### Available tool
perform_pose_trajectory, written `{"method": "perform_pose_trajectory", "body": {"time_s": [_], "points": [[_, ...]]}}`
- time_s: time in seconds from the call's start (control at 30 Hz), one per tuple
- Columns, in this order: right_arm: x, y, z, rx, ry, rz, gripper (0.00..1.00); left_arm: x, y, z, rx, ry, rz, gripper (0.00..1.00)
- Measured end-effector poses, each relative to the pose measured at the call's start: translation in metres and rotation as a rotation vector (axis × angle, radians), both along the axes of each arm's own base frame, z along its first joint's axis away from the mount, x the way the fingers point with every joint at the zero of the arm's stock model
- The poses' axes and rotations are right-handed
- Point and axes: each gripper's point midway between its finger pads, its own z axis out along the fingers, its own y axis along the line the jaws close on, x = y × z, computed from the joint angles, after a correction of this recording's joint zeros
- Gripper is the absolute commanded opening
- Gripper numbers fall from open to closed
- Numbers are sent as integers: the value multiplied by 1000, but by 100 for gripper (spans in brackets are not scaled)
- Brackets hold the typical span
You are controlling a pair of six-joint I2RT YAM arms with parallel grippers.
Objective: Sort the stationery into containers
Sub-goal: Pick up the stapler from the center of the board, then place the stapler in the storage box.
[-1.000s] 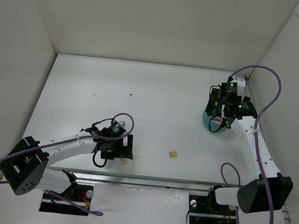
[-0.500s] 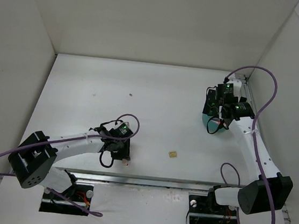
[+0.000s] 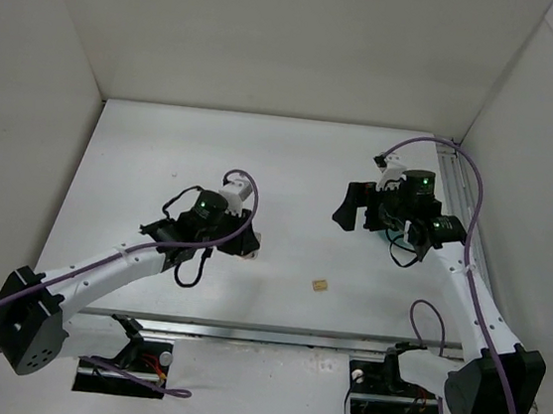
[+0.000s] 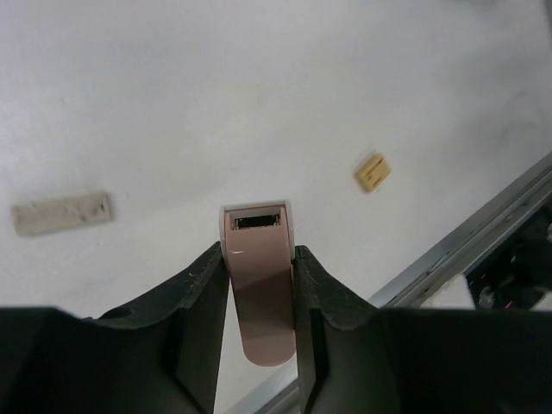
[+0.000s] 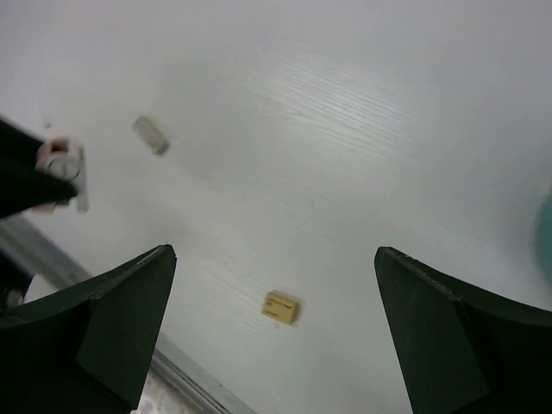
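Left gripper (image 4: 259,257) clamps a pink pencil sharpener; right gripper (image 5: 274,252) gapes apart above the table. A tan cube (image 3: 320,285) lies nearer, unobstructed, and a beige strip (image 4: 62,213) lies close by.

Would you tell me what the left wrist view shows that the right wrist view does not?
Left wrist only: a close look at the sharpener clamped in the left tool. Right wrist only: the open right tool and a sliver of the tub. Both: the cube, a stick, the rail, and the left tool, small and blurred in the right wrist view.
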Motion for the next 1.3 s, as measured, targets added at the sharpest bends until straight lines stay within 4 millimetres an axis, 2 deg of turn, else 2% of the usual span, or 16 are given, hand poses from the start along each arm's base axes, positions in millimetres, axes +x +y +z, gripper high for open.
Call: {"method": "perform_pose_trajectory", "body": {"time_s": [0.13,0.2,0.37,0.5,0.57,0.67,0.9,1.07,1.17,1.2,1.3], "points": [[-16,45,9,152,-63,246,98,32,-3,47,-127,-108,7,0],[-23,65,10,211,-96,333,98,38,-10,65,-201,-147,-19,0],[-47,113,8,302,-173,505,98,37,-27,100,-403,-179,-104,0],[-54,142,17,321,-256,541,97,36,-33,116,-492,-171,-117,0],[-53,154,25,330,-303,541,93,35,-35,122,-528,-180,-125,0],[-50,166,30,336,-344,535,87,34,-36,123,-552,-173,-127,0],[-47,185,21,352,-319,561,74,25,-39,119,-584,-161,-165,0],[-46,192,24,408,-268,524,69,30,-37,122,-603,-179,-131,0],[-46,195,26,427,-249,491,55,34,-36,124,-593,-204,-74,0],[-46,196,26,430,-247,481,45,35,-35,125,-588,-212,-54,0],[-47,200,28,443,-235,449,37,37,-32,128,-568,-241,0,0]]}}
